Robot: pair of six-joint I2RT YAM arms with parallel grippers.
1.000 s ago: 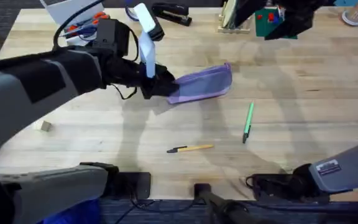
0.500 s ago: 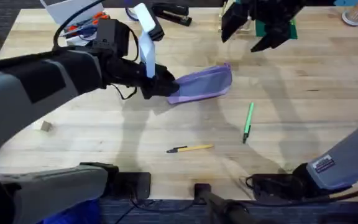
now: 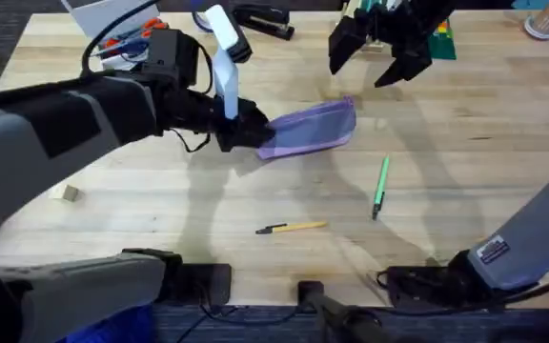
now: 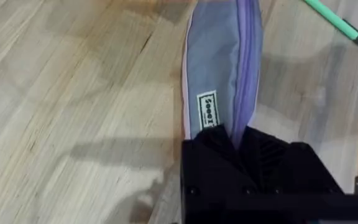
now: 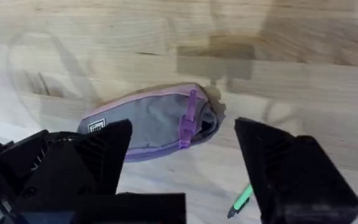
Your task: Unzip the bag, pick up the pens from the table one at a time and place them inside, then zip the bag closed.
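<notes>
- Unzipping step: left gripper [image 3: 246, 129] clamps the bag [image 3: 313, 129] end.
- Right gripper [image 3: 379, 62] hovers wide open; next, pinch the zipper pull [image 5: 188, 121].

Both arms have grey covers with black joints and black cables; the right arm [image 3: 518, 257] carries a small white label.

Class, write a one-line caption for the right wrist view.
Open right gripper hovering above the zipped bag, with a green pen nearby.
</notes>
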